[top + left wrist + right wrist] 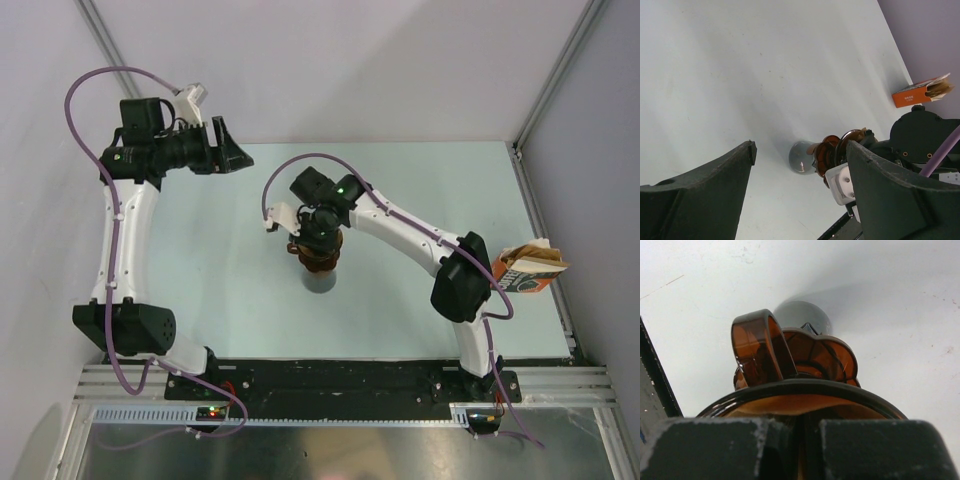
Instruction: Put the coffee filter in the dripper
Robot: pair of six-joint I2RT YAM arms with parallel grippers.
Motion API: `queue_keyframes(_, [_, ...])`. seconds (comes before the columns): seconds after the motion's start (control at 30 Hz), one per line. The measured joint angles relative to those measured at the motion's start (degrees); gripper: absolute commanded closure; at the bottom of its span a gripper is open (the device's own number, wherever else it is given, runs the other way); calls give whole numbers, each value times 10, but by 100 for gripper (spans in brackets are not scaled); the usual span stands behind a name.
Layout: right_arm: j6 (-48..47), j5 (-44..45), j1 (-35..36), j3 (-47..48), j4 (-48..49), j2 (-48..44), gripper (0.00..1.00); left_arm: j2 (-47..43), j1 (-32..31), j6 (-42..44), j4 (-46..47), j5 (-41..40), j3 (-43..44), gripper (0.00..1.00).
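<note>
The dripper (318,257), dark reddish-brown, stands on a grey glass beaker (320,282) at the table's middle. My right gripper (318,238) is directly over it. In the right wrist view the fingers are almost together at the dripper's rim (800,386), with the tan coffee filter (790,405) lying inside the cone between rim and fingertips. The filter's edge seems pinched in the narrow gap of my right gripper (807,440). The dripper's handle (757,347) points left. My left gripper (228,148) is open and empty, raised at the far left; from its wrist view the dripper (832,150) shows sideways.
An orange printed box of brown paper filters lies at the right edge of the table, also in the left wrist view (917,93). Metal frame posts stand at the back corners. The right arm's elbow (460,275) hangs next to the box.
</note>
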Motion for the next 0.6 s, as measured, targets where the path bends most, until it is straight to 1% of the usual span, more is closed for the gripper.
queue_keyframes(0.47, [-1, 23, -3, 36, -36, 1, 94, -2, 0, -9, 11, 0, -5, 20])
queue_keyframes(0.6, [-1, 24, -3, 43, -40, 1, 92, -2, 0, -10, 12, 1, -5, 20])
